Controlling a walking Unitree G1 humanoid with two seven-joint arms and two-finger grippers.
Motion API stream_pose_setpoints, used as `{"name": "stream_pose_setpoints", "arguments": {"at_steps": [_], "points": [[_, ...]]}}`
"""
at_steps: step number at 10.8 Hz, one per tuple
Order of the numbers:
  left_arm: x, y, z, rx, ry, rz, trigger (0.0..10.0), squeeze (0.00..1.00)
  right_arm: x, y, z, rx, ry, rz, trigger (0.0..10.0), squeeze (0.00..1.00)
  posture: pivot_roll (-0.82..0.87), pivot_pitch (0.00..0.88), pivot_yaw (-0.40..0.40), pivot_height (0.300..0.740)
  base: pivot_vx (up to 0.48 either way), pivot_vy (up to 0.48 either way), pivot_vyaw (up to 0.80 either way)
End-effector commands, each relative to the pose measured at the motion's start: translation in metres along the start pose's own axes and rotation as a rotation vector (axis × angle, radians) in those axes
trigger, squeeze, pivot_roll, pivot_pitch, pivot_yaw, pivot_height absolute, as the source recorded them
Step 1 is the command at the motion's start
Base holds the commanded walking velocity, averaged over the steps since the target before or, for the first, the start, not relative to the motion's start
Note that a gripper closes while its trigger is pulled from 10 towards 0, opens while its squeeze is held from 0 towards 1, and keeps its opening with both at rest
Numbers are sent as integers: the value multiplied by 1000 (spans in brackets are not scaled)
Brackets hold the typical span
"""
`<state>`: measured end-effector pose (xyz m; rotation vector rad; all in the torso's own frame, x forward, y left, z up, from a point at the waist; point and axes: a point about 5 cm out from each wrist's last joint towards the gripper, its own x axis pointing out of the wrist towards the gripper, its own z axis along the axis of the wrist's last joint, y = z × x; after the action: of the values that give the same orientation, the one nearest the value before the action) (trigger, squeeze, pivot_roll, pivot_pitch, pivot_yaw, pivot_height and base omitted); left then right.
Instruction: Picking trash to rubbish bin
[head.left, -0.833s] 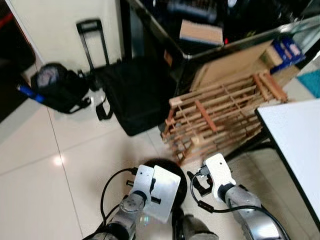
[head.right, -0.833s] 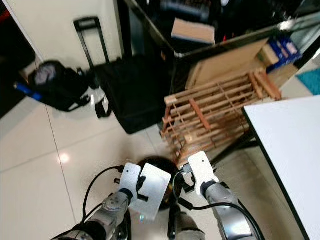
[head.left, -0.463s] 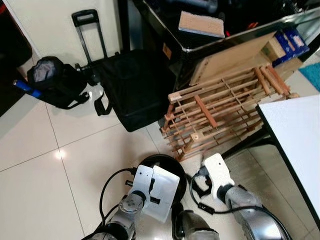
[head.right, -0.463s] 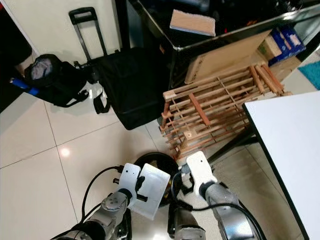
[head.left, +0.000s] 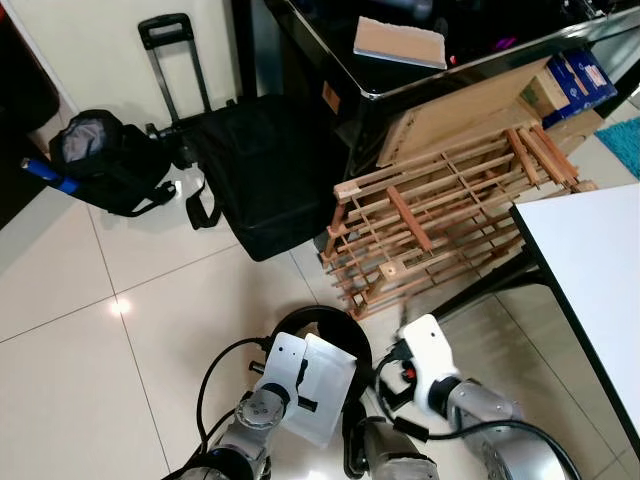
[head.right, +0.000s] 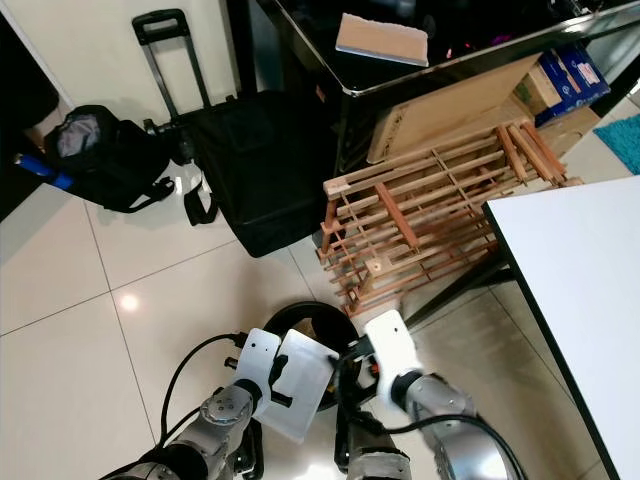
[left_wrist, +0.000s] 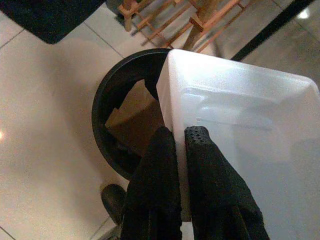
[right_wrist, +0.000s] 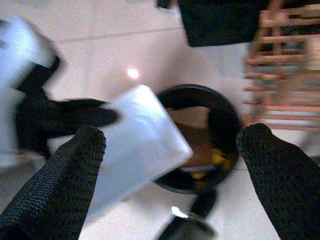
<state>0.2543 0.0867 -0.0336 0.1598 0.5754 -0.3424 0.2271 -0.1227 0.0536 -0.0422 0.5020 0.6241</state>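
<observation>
A round black rubbish bin (head.left: 303, 322) stands on the tiled floor just ahead of me, with brown cardboard and yellow scraps inside (right_wrist: 200, 150). My left gripper (left_wrist: 180, 137) is shut on the edge of a white translucent plastic tray (left_wrist: 240, 125). It holds the tray tilted over the near side of the bin (left_wrist: 107, 100). The tray (head.left: 325, 400) covers part of the bin's opening. My right gripper (right_wrist: 172, 142) is open and empty, just right of the bin, with its fingers (head.left: 392, 376) pointing at the rim.
A wooden slatted rack (head.left: 440, 220) leans against a black glass table (head.left: 330, 60) right behind the bin. A black wheeled suitcase (head.left: 260, 180) and a black bag (head.left: 95, 165) lie at the back left. A white table (head.left: 590, 270) stands on my right. Open tiled floor lies on the left.
The head view has shifted a little and sharpened. The left gripper keeps its hold on the tray over the bin. The right gripper has edged slightly towards the bin.
</observation>
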Motion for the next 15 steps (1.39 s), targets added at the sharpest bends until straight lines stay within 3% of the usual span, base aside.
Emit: {"name": "stream_pose_setpoints", "arguments": {"at_steps": [1, 7, 11, 12, 13, 14, 15], "points": [[-4, -6, -13, 16, 43, -29, 10000, 0, -3, 4, -2, 17, 5, 33, 10000, 0, -127, 335, -60, 740, 0, 0, 0], [-2, 4, -7, 149, 21, 6, 10000, 0, -8, 8, 0, 37, 7, 46, 10000, 0, -131, 353, -67, 740, 0, 0, 0], [-1, 9, -2, 169, 0, 60, 10000, 0, -9, 10, 0, 37, 5, 45, 10000, 0, -133, 363, -68, 740, 0, 0, 0], [-1, 11, -1, 183, -5, 77, 10000, 588, -10, 10, 0, 37, 7, 47, 10000, 0, -133, 365, -69, 740, 0, 0, 0], [-1, 10, -1, 191, -9, 78, 10000, 0, -10, 11, -1, 38, 8, 48, 10000, 0, -133, 370, -69, 740, 0, 0, 0], [-2, 9, -2, 199, -13, 79, 10000, 0, -11, 12, -1, 40, 9, 47, 10000, 0, -132, 370, -68, 740, 0, 0, 0], [-2, 9, -2, 187, -14, 76, 10000, 1000, -11, 12, -1, 40, 9, 47, 10000, 0, -132, 370, -68, 740, 0, 0, 0]]}}
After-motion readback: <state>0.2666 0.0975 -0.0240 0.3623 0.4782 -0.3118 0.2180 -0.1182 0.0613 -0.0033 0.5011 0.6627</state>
